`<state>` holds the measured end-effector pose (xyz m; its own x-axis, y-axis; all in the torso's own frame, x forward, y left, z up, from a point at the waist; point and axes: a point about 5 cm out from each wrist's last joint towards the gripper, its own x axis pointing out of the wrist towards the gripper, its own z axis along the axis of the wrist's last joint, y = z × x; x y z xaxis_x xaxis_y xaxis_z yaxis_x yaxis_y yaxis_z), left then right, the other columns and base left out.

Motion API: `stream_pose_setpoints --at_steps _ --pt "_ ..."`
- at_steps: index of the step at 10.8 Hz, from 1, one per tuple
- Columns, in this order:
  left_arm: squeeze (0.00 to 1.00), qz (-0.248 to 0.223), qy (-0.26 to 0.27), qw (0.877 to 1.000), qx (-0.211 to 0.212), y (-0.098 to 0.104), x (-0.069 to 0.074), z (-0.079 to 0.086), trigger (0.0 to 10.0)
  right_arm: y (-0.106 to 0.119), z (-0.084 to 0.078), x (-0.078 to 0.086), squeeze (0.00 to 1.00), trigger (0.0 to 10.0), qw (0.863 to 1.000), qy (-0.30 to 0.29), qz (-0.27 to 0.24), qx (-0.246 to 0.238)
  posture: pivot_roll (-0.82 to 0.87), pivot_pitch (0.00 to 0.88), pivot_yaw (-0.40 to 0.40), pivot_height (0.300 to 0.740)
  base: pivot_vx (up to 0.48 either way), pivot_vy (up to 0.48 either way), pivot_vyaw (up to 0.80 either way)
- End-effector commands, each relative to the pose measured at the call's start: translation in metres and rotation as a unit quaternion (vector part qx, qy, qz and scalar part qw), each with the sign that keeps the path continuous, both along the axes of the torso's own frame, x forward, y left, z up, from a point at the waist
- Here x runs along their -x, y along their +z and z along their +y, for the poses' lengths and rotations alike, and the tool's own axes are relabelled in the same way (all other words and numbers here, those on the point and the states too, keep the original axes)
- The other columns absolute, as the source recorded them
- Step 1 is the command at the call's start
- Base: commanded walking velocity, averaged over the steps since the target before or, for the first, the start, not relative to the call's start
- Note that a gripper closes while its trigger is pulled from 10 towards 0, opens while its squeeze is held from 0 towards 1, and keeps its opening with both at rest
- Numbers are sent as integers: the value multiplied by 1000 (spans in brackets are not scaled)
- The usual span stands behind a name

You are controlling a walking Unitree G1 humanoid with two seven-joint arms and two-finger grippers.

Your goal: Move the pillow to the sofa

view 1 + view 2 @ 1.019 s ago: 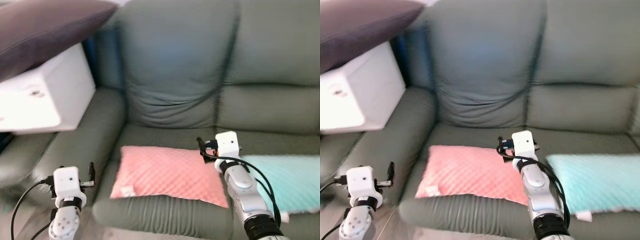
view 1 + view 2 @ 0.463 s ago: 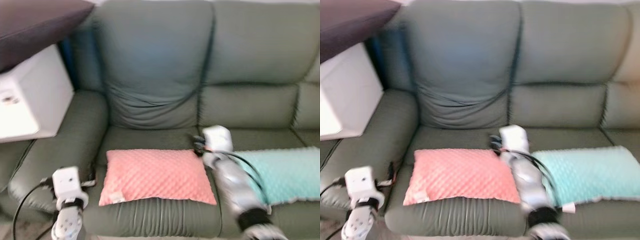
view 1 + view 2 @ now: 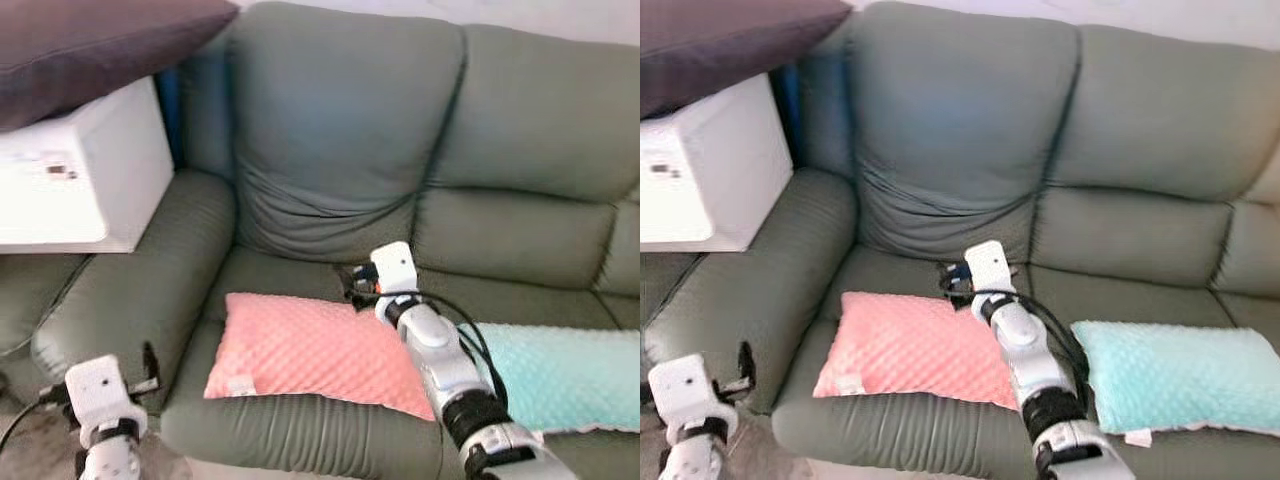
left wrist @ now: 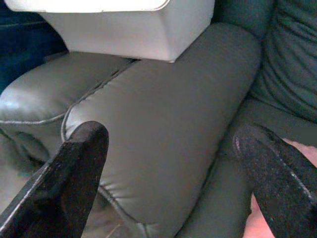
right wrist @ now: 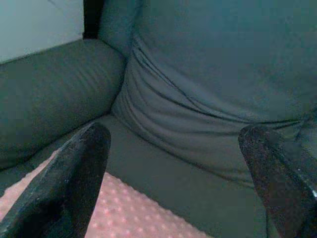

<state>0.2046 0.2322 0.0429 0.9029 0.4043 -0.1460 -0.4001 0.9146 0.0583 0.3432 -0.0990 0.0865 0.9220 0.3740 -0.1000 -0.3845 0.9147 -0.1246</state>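
The right gripper (image 3: 358, 285) is held just above the back right corner of the pink pillow (image 3: 315, 350), its two black fingers (image 5: 64, 193) spread wide apart with nothing between them. The right arm is stretched forward over the pillow's right edge, wrist highest, a black cable looped along it. The pink pillow is laid flat on the seat cushion of the grey-green sofa (image 3: 350, 160), its long axis running across the seat, a small white tag at its front left corner. A teal pillow (image 3: 1175, 375) is laid just beside it on the next seat. The left gripper (image 4: 168, 168) is held low in front of the sofa armrest (image 4: 163, 124), its fingers likewise wide apart. A white box (image 3: 90, 180) is seen beyond the armrest, with a dark cushion (image 3: 90, 45) resting on top.
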Motion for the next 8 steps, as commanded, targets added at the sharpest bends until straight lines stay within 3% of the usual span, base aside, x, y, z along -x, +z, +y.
stream_pose_setpoints --at_steps 1,2,4,8 --pt "0 2 -19 1000 -5 2 -7 -6 10000 -3 -10 0 0 10000 1000 -16 3 0 -73 34 -53 740 0 0 0" --pt "0 2 -39 999 -11 4 -15 -8 10000 -6 -16 2 0 10000 999 -31 6 -2 -102 39 -23 740 0 0 0" --pt "0 1 -53 999 -10 6 -21 -9 10000 -14 -23 7 0 10000 999 -50 14 0 -123 39 1 740 0 0 -784" --pt "0 8 -58 998 20 -1 -21 -15 10000 -15 -29 8 0 10000 998 -56 14 6 -143 43 -1 740 0 0 -786"
